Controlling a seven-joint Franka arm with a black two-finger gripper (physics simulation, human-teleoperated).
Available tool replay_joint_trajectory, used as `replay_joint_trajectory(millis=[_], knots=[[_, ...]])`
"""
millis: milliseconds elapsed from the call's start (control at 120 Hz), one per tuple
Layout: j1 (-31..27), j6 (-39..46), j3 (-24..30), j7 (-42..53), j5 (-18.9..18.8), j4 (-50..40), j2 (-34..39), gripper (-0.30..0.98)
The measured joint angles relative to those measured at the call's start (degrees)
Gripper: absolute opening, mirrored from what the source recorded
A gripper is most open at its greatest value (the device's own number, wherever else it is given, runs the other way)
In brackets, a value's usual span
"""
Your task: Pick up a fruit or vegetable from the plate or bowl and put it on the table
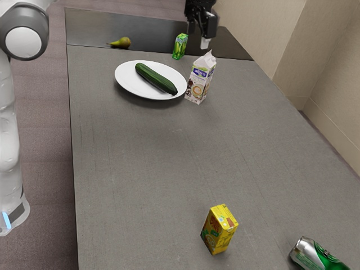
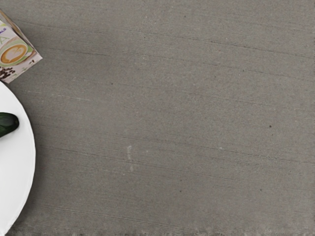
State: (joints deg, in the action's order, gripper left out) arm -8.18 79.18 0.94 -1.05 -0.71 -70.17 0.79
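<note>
High above the table, near the top of the exterior view, my black gripper (image 1: 199, 37) hangs open with nothing held, appearing just above the milk carton. A dark green cucumber (image 1: 156, 79) lies lengthwise on the white plate (image 1: 133, 88). In the wrist view, one rounded end of the cucumber (image 2: 8, 123) and part of the plate's rim (image 2: 24, 162) show. A yellow-green pear (image 1: 121, 42) rests on its side beyond the plate, by the dark strip at the far end.
The milk carton (image 1: 200, 79) stands right beside the plate; its base (image 2: 22, 56) shows in the wrist view. Behind it stands a green carton (image 1: 180, 46). A yellow box (image 1: 219, 229) and a lying green can (image 1: 316, 256) are at the near end of the grey table (image 1: 152, 169).
</note>
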Motion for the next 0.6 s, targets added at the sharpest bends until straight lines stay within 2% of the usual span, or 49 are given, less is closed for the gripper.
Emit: replay_joint_trajectory(millis=[367,542,600], knots=[[4.71,-4.07,-0.5,0.2,-0.39,0.28,-0.78,0.68],[7.83,-6.09,-1.68,5.03,-0.64,-0.22,0.46,0.68],[10.65,-7.06,-4.5,7.65,-1.62,-1.12,1.04,0.68]])
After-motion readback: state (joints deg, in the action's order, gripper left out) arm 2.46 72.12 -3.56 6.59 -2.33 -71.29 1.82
